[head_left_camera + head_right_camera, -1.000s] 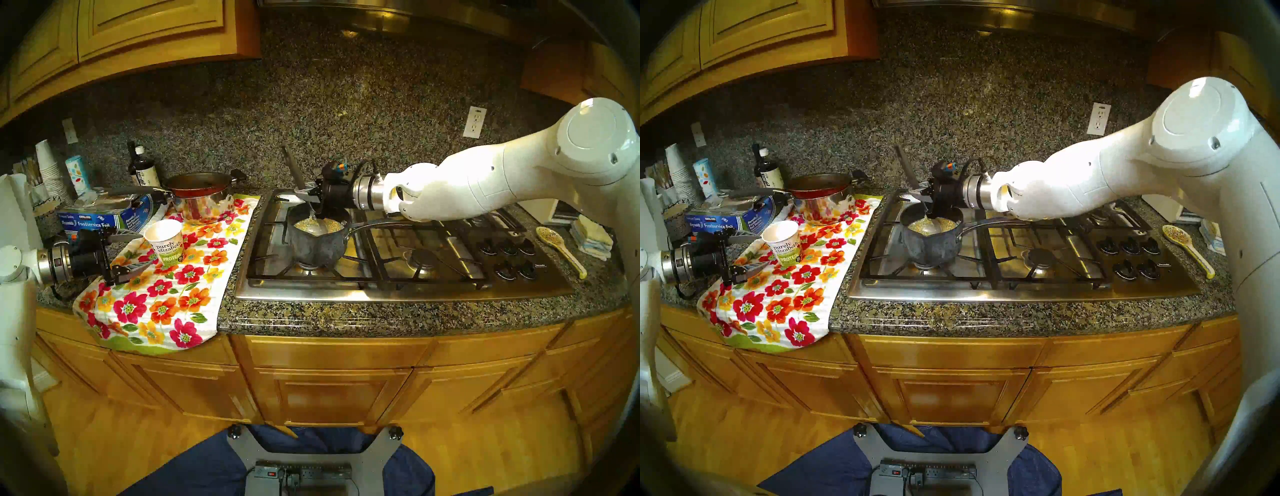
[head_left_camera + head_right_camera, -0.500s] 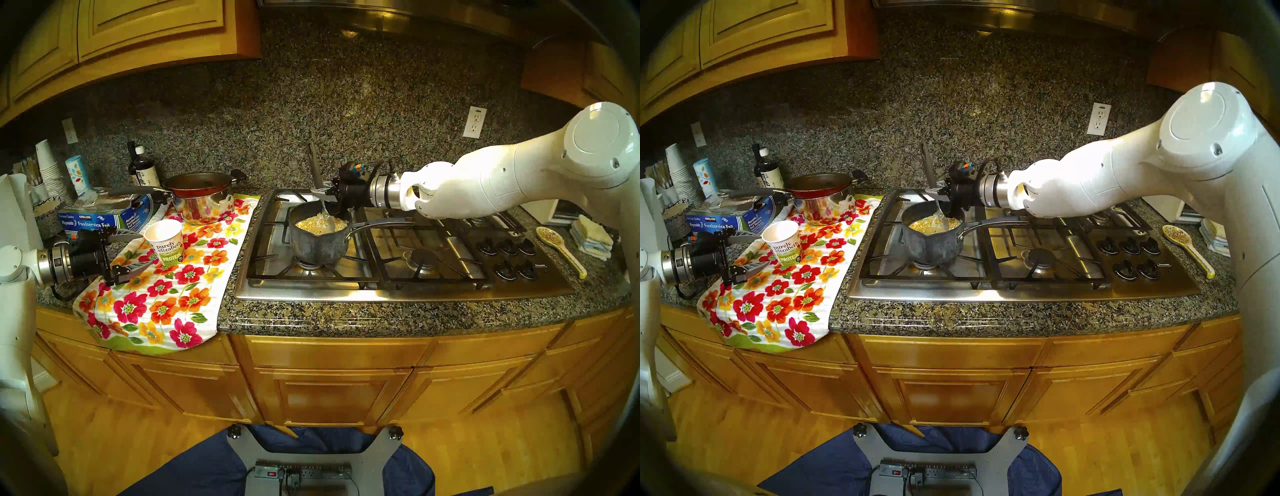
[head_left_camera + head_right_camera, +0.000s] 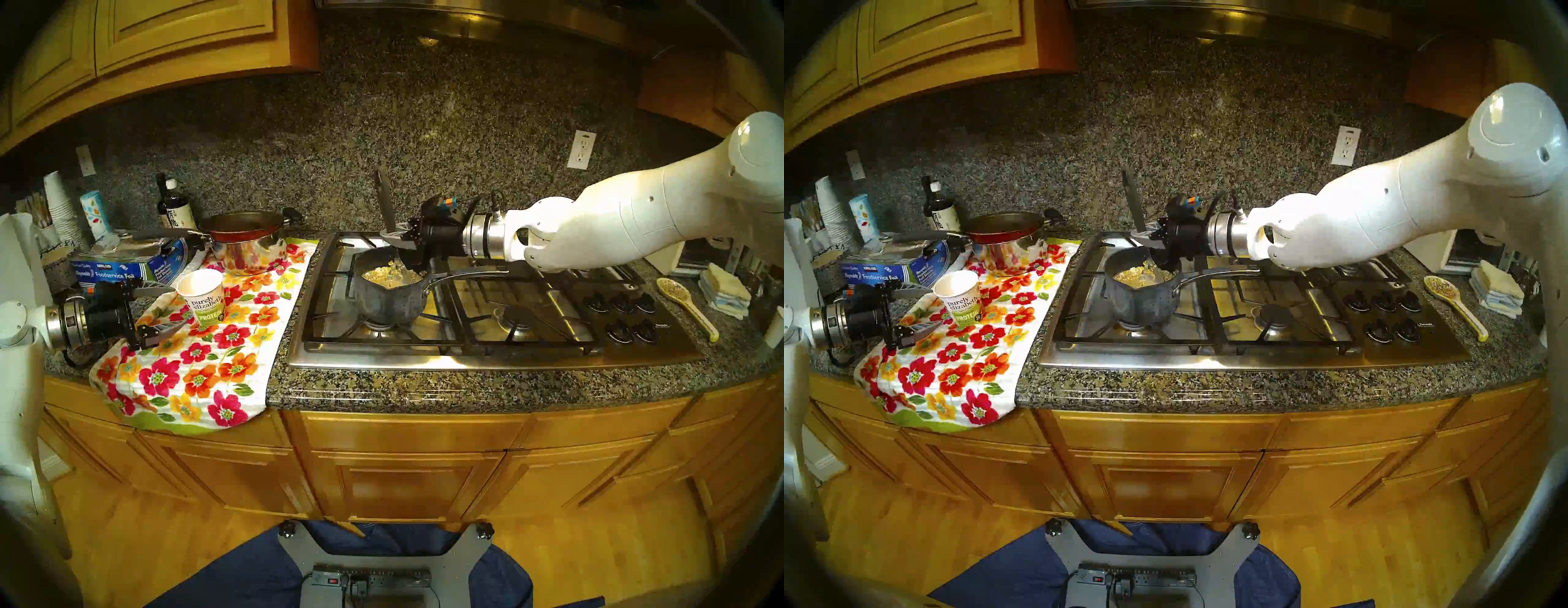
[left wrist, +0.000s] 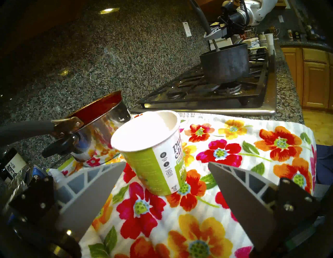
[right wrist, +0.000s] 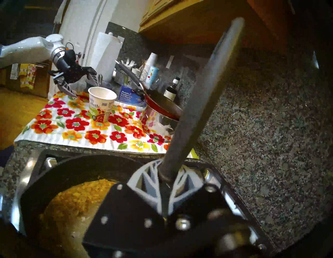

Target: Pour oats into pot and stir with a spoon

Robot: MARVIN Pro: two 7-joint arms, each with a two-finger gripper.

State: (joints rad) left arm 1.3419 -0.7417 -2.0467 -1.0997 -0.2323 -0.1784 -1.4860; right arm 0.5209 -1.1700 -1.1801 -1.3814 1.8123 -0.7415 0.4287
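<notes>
- We are stirring: right pincer [image 3: 401, 238] clamped on the spoon [image 3: 385, 199], its bowl in the oats [image 3: 384, 275] in the saucepan [image 3: 388, 297].
- Left pincer [image 3: 163, 309] gapes beside the cup [image 3: 203, 302]; next we sweep gently, avoiding the saucepan's wall.

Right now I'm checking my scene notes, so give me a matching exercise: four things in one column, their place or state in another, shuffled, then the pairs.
Things:
1. oats
2. spoon
3. paper cup
4. left gripper

Places or states:
A. upright on the flowered towel
B. open, holding nothing
C. inside the pot on the stove
D. handle held by the right gripper

Pairs: 1-C, 2-D, 3-A, 4-B
</notes>
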